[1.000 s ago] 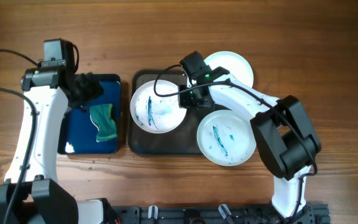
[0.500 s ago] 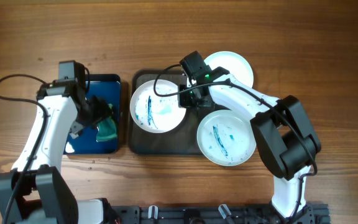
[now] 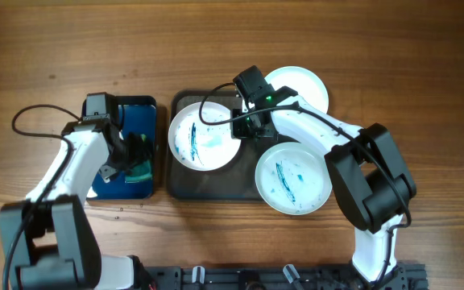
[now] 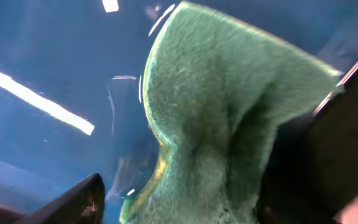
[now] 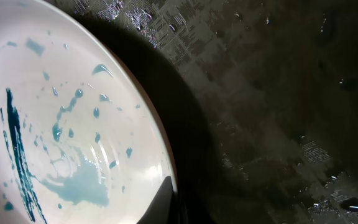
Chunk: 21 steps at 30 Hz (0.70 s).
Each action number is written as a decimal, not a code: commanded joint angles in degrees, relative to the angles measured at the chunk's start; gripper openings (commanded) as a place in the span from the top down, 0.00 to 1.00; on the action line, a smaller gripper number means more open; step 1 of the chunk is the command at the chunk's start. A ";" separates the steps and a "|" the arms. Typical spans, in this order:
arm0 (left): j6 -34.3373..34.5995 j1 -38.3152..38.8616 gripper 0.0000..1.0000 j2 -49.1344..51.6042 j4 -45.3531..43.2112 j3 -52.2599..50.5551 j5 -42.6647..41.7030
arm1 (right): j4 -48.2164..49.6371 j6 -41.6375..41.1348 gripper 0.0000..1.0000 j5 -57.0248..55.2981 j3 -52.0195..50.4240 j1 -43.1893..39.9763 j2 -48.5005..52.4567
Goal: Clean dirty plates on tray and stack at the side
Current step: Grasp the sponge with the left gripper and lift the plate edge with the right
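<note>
Wood table (image 3: 216, 48) | left jaws open astride green sponge (image 4: 216, 124) | right jaws pinch dirty plate (image 3: 204, 138) rim

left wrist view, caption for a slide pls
Left gripper straddling the green sponge in the blue tray.

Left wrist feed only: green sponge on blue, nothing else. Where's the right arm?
Observer: Right gripper sits at the right rim of a stained plate on the dark tray.
Operator: Plates total?
Observer: Three: a second stained plate overhangs the tray's near-right corner, and a clean-looking plate lies beyond the arm.
Operator: And my side?
Observer: Blue tray lies just left of the dark tray; left gripper is over its right half.
</note>
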State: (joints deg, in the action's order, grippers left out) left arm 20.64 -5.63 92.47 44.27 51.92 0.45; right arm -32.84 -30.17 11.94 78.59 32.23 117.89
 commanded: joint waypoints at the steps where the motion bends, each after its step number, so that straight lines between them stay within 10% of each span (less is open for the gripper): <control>1: -0.92 -0.22 0.52 2.19 -0.09 -0.57 -0.87 | 0.68 0.26 0.96 0.98 0.92 0.28 1.07; 4: -0.94 -0.24 0.96 1.60 0.46 -0.24 -0.85 | 0.70 0.57 0.96 1.07 0.92 0.28 1.05; 11: -2.54 0.63 0.96 -1.84 13.84 14.21 -5.03 | 1.33 1.46 0.96 3.17 0.94 0.28 1.05; 21: 6.25 17.97 0.96 3.45 0.94 15.47 -6.38 | 0.24 1.51 0.96 4.74 0.92 -0.55 1.05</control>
State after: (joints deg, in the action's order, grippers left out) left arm 21.98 8.80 91.44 47.29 66.72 -8.38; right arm -32.14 -29.32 14.15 78.59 32.21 117.89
